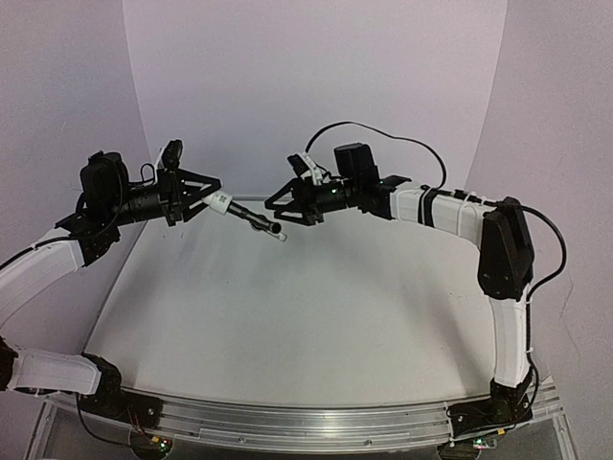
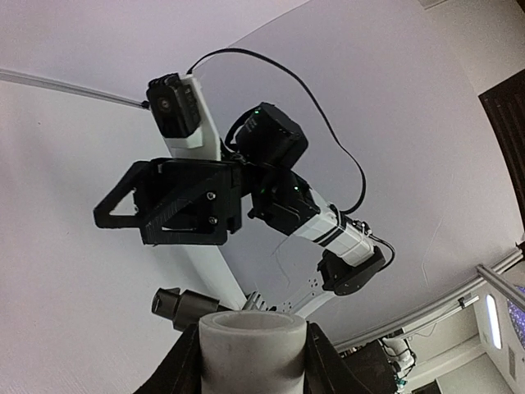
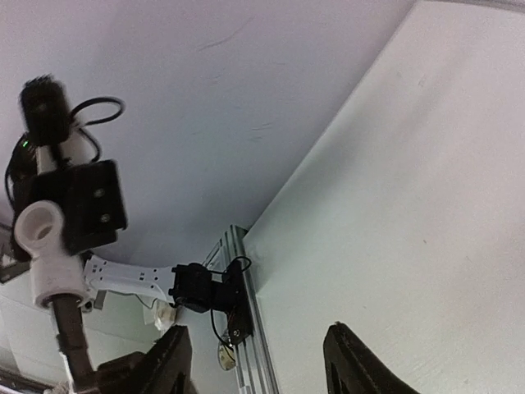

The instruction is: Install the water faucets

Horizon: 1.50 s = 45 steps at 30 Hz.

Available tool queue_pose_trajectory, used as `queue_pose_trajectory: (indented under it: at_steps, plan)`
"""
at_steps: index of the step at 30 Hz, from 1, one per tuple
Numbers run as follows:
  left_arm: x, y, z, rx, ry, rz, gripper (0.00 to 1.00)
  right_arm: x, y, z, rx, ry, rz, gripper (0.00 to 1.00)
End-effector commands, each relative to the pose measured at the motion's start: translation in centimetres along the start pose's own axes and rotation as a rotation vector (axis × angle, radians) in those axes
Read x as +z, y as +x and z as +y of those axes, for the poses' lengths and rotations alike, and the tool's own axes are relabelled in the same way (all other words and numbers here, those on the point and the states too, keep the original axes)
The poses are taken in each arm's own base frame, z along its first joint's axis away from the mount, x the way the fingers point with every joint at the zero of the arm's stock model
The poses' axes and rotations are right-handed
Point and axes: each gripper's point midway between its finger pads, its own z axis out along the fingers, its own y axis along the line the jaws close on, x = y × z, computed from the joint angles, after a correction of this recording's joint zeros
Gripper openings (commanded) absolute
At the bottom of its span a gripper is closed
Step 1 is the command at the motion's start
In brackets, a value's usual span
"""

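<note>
Above the tabletop [image 1: 316,316], at upper centre of the overhead view, the left end effector [image 1: 215,198] clamps the white fitting [image 1: 222,203] so its black tap [image 1: 257,222] juts toward the right end effector [image 3: 258,346], jaws apart and empty, apparently for mid-air joining.

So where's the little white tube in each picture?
Top view: the white tube is left of centre, pinched in the left hand.
Left wrist view: bottom centre, between that hand's fingers.
Right wrist view: at the left edge.
Shared landmark: the black tap beside it in every view.
</note>
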Motion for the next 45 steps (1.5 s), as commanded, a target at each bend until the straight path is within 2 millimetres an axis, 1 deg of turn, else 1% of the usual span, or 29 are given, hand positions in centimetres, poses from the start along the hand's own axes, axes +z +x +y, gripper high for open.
queue_pose_trajectory:
  at_steps: [1, 2, 4, 6, 8, 10, 12, 13, 14, 16, 18, 20, 21, 24, 27, 28, 31, 34, 36, 39, 40, 43, 45]
  plan:
    - [-0.9, -1.4, -5.3, 0.156, 0.125, -0.039, 0.0, -5.1, -3.3, 2.7, -0.144, 0.122, -0.152, 0.69]
    - [-0.8, -1.4, -5.1, 0.154, 0.122, -0.039, 0.0, -5.8, -3.5, 3.2, -0.182, 0.147, -0.171, 0.74]
    - [-0.9, -1.5, -5.1, 0.156, 0.119, -0.041, 0.0, -7.3, -4.1, 4.3, -0.278, 0.205, -0.212, 0.8]
    - [-0.9, -1.5, -5.2, 0.16, 0.118, -0.043, 0.0, -8.5, -4.1, 5.2, -0.369, 0.256, -0.234, 0.83]
    - [-0.9, -1.6, -5.3, 0.162, 0.117, -0.043, 0.0, -8.7, -3.4, 6.2, -0.484, 0.305, -0.234, 0.84]
    - [-0.9, -1.6, -5.3, 0.164, 0.114, -0.045, 0.0, -8.3, -2.2, 8.5, -0.628, 0.343, -0.233, 0.88]
    - [-0.9, -1.6, -5.3, 0.164, 0.111, -0.046, 0.0, -6.2, 0.1, 10.9, -0.823, 0.399, -0.204, 0.94]
    - [-0.9, -1.6, -5.2, 0.164, 0.111, -0.047, 0.0, -5.5, 0.8, 11.5, -0.89, 0.436, -0.196, 0.95]
    - [-0.9, -1.6, -5.2, 0.163, 0.11, -0.046, 0.0, -5.0, 1.3, 12.0, -0.941, 0.473, -0.194, 0.96]
    - [-0.8, -1.7, -5.2, 0.16, 0.11, -0.045, 0.0, -4.0, 2.0, 12.9, -0.98, 0.486, -0.187, 0.98]
    - [-0.8, -1.7, -5.2, 0.158, 0.111, -0.044, 0.0, -3.3, 2.0, 12.9, -0.978, 0.511, -0.192, 0.98]
    - [-0.9, -1.8, -5.4, 0.16, 0.112, -0.047, 0.0, -2.7, 1.9, 12.5, -0.96, 0.537, -0.193, 0.97]
    - [-0.9, -1.8, -5.4, 0.162, 0.111, -0.049, 0.0, -2.2, 2.0, 12.2, -0.951, 0.541, -0.186, 0.95]
    - [-1.0, -1.8, -5.4, 0.163, 0.108, -0.051, 0.0, -0.9, 2.3, 10.8, -0.918, 0.545, -0.162, 0.84]
    - [-1.0, -1.7, -5.4, 0.162, 0.107, -0.052, 0.0, 0.3, 2.8, 10.0, -0.896, 0.527, -0.131, 0.71]
    - [-1.0, -1.7, -5.4, 0.162, 0.106, -0.053, 0.0, 0.6, 3.0, 9.8, -0.887, 0.52, -0.123, 0.69]
    - [-1.0, -1.7, -5.4, 0.163, 0.105, -0.052, 0.0, 1.0, 3.1, 9.4, -0.868, 0.517, -0.117, 0.62]
    - [-0.9, -1.8, -5.3, 0.163, 0.105, -0.048, 0.0, 1.2, 2.9, 9.1, -0.837, 0.527, -0.128, 0.52]
    - [-0.9, -1.8, -5.2, 0.163, 0.105, -0.048, 0.0, 1.6, 3.2, 9.2, -0.814, 0.495, -0.12, 0.48]
    - [-0.9, -1.7, -5.3, 0.165, 0.106, -0.048, 0.0, 2.3, 4.0, 9.7, -0.757, 0.426, -0.103, 0.3]
    - [-0.9, -1.7, -5.4, 0.166, 0.107, -0.048, 0.0, 2.5, 4.3, 9.8, -0.73, 0.404, -0.098, 0.27]
    - [-1.0, -1.7, -5.5, 0.171, 0.107, -0.049, 0.0, 2.9, 5.1, 10.3, -0.593, 0.291, -0.07, 0.24]
    - [-1.0, -1.7, -5.5, 0.171, 0.107, -0.048, 0.0, 2.5, 5.1, 11.1, -0.463, 0.139, -0.031, 0.2]
